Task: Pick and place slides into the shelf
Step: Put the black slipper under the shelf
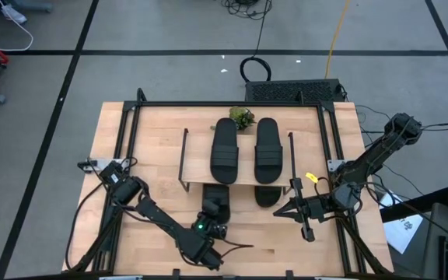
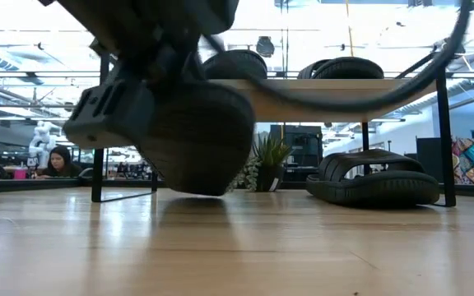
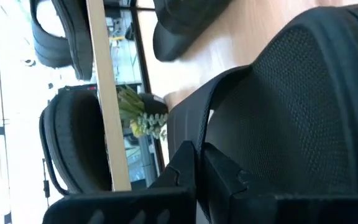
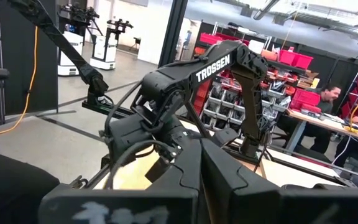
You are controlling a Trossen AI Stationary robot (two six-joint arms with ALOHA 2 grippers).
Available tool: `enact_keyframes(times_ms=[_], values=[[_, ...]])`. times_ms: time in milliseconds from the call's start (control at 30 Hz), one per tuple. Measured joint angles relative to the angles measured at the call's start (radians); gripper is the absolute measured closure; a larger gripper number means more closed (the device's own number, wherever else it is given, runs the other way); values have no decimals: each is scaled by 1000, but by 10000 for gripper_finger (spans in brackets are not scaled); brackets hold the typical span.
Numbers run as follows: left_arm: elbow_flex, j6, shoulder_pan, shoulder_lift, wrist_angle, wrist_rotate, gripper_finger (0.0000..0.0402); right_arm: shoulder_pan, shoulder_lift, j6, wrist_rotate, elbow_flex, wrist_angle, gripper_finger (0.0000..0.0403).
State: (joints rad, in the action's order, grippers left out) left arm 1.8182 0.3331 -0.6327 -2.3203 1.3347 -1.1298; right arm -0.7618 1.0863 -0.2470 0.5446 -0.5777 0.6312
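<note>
Shelf [image 1: 236, 183] at mid-table, light board on black wire sides. Two slides [image 1: 225, 148] [image 1: 268, 148] side by side on top board; third slide [image 1: 266, 194] under board on lower level, largely hidden from above, plain in low view [image 2: 374, 179]. Fourth slide [image 1: 215, 206] pinched by left gripper [image 1: 211, 225], lifted off table at shelf front, toe toward lower tier. Small plant [image 1: 242, 117] behind shelf. Right gripper [image 1: 292, 208] at shelf's right front corner, fingers closed, holding nothing.
</note>
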Motion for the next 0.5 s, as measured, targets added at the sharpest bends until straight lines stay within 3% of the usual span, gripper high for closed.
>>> enact_keyframes(times_ms=[200,500], values=[[-62,94,-1,0,39,49,399,0,0,1,0,0,1,401],[-168,150,-3,0,22,15,399,0,0,10,0,0,1,401]])
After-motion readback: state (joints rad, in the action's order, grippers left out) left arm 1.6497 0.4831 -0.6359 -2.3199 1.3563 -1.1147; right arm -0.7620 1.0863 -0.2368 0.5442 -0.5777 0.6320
